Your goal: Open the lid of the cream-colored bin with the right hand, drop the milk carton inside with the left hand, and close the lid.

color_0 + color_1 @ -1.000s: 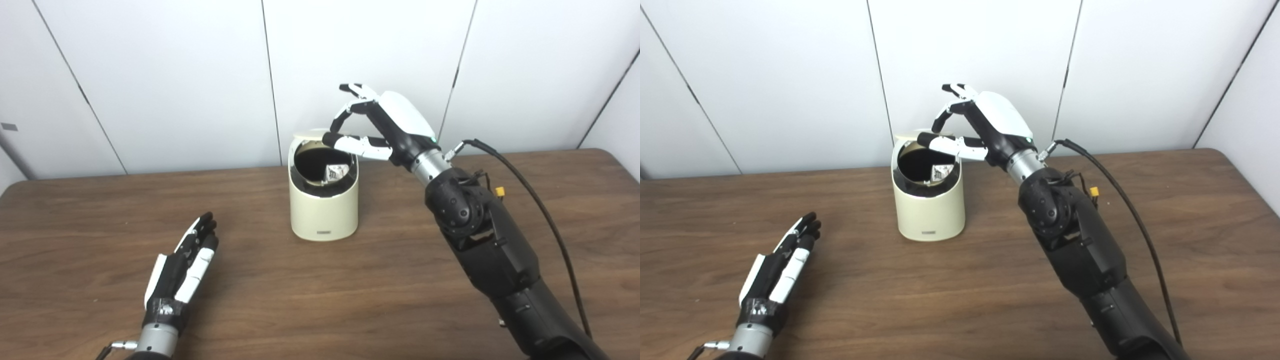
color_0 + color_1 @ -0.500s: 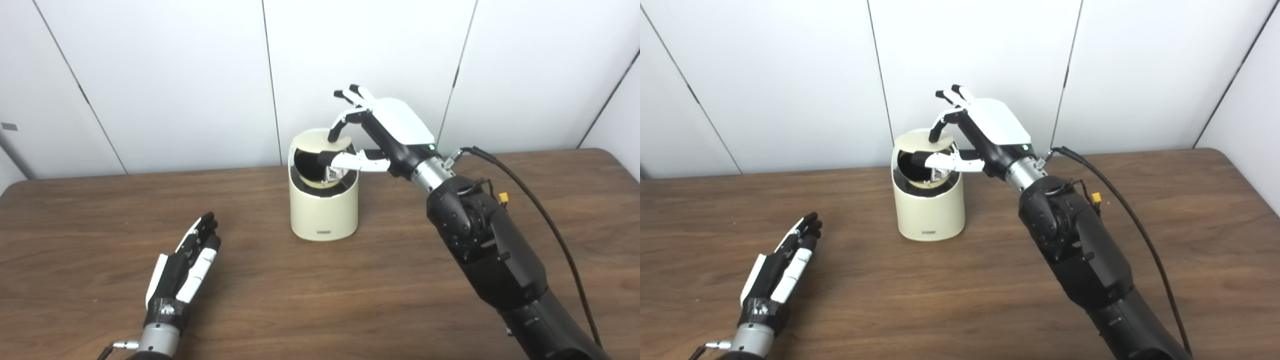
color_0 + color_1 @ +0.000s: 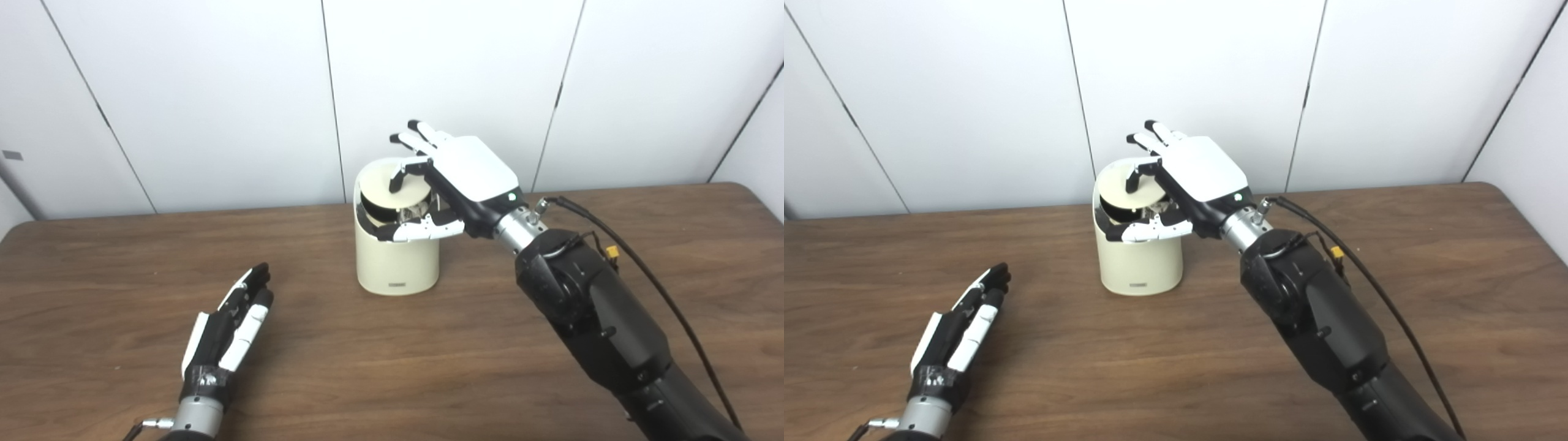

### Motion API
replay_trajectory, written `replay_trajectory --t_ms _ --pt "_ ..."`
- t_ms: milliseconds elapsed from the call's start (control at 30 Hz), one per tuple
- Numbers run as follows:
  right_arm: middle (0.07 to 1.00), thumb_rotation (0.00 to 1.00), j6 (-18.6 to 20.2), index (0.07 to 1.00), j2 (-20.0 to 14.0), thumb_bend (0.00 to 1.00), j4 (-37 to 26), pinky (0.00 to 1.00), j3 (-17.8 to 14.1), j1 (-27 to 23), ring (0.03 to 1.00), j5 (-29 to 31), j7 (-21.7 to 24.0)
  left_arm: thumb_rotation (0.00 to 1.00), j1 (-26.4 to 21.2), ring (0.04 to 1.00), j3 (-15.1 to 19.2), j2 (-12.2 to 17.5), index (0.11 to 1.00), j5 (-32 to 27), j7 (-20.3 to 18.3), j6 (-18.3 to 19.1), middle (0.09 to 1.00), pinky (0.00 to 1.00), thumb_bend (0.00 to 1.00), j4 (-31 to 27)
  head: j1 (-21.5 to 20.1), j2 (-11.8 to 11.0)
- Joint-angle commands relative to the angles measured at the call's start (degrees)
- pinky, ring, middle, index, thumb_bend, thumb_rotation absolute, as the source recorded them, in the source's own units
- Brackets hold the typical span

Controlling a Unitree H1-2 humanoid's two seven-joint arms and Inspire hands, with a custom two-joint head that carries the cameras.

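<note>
The cream-colored bin stands on the table's far middle. Its round lid is tilted, partly down over the opening, with a dark gap left at the front. A small part of the milk carton shows inside the bin. My right hand lies palm-down over the bin's top, with fingers resting on the lid and the thumb across the front rim. It holds nothing and its fingers are spread. My left hand is held open and on edge over the table at the near left, well apart from the bin.
The brown wooden table has its far edge against a white panelled wall. A black cable runs from my right wrist along the forearm.
My right hand has come down and forward, turning palm-down, and the lid has swung from fully open to partly down over the opening. The left hand has barely shifted.
</note>
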Motion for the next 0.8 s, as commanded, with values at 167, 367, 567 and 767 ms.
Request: replay_trajectory --t_ms 167,367,567,767 --pt "0.947 0.95 -1.0 0.632 -0.7 0.64 -2.0 0.94 -0.2 -0.7 1.0 -2.2 1.5 0.79 -0.8 0.957 0.4 -0.5 0.93 -0.8 0.4 -1.7 0.918 1.0 0.78 -2.0 0.2 0.1" --pt "0.951 0.99 -0.8 0.641 -0.8 0.65 -1.5 0.95 0.1 -0.3 1.0 -3.6 2.5 0.8 -0.9 0.954 0.3 -0.5 0.924 -0.4 0.5 -2.3 0.92 1.0 0.78 -1.7 0.4 0.1" --pt "0.957 1.0 -1.0 0.65 -1.0 0.67 -0.6 0.97 0.6 0.2 1.0 -4.4 3.5 0.78 -0.7 0.966 0.3 -0.4 0.924 -0.5 0.4 -1.6 0.923 1.0 0.77 -2.3 0.5 0.1" --pt "0.99 1.0 1.0 0.677 -0.8 0.69 -0.5 1.0 2.0 0.2 1.0 -6.9 8.1 0.76 -0.6 0.97 0.5 -0.7 0.948 -0.8 0.6 -1.1 0.928 1.0 0.75 -2.8 0.5 0.2"
